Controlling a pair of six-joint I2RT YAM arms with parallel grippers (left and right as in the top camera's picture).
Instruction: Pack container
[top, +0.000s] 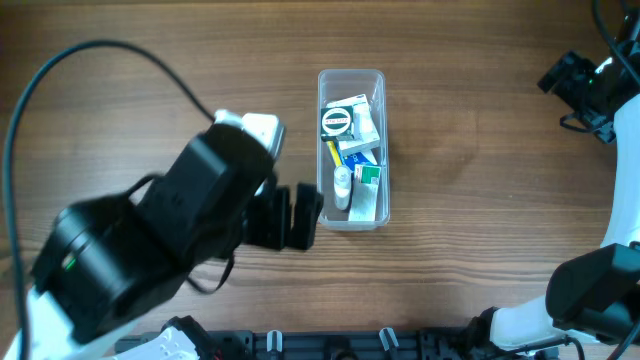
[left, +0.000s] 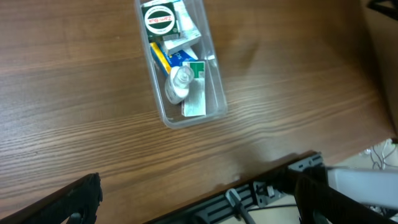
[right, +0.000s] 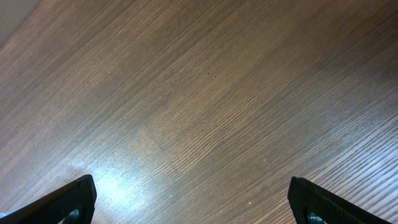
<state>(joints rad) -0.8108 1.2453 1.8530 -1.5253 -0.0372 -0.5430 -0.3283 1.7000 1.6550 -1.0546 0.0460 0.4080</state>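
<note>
The clear plastic container (top: 351, 78) lies long and narrow at the table's middle. It holds several small items: a dark square box with a round white logo, other small boxes, a yellow stick and a small clear bottle (top: 342, 185). It also shows in the left wrist view (left: 168, 118), at the top. My left gripper (top: 296, 217) is open and empty, just left of the container's near end; its fingers sit wide apart in the left wrist view (left: 199, 199). My right gripper (right: 193, 202) is open and empty over bare wood; in the overhead view it is at the far right edge (top: 570, 80).
The wooden table (top: 470, 160) ends at a near edge with a black rail and cables (left: 249, 196). The left arm's bulky body (top: 150, 240) covers the table's left-middle part. A black cable (top: 60, 70) loops across the back left.
</note>
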